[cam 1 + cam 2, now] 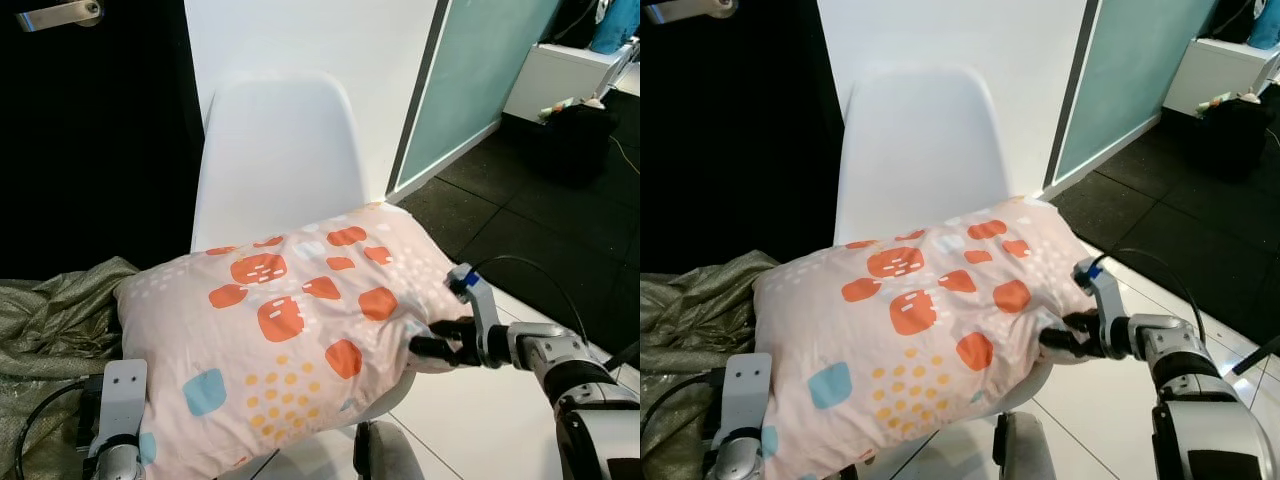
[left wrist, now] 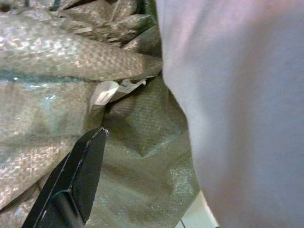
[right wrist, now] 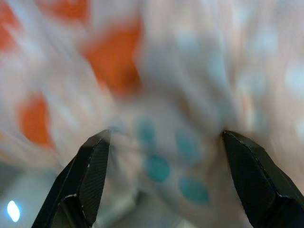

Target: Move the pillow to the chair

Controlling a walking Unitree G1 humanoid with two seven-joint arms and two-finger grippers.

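Observation:
A pale pink pillow (image 1: 290,340) with orange and blue patches lies tilted across the seat of a white plastic chair (image 1: 275,150), overhanging its front and left side. My right gripper (image 1: 437,338) is at the pillow's right edge, open, and the right wrist view shows the patterned fabric (image 3: 161,118) bulging between its two fingertips. My left wrist (image 1: 122,400) sits beside the pillow's lower left corner. One black finger (image 2: 80,175) of the left gripper lies over olive cloth, beside the pillow's underside (image 2: 237,118), which hides the other finger.
A crumpled olive woven sack (image 1: 50,320) lies left of the chair, in front of a black door (image 1: 90,130). A teal glass panel (image 1: 480,70) stands behind on the right. Further right are dark flooring, a black bag (image 1: 580,140) and a white cabinet (image 1: 560,75).

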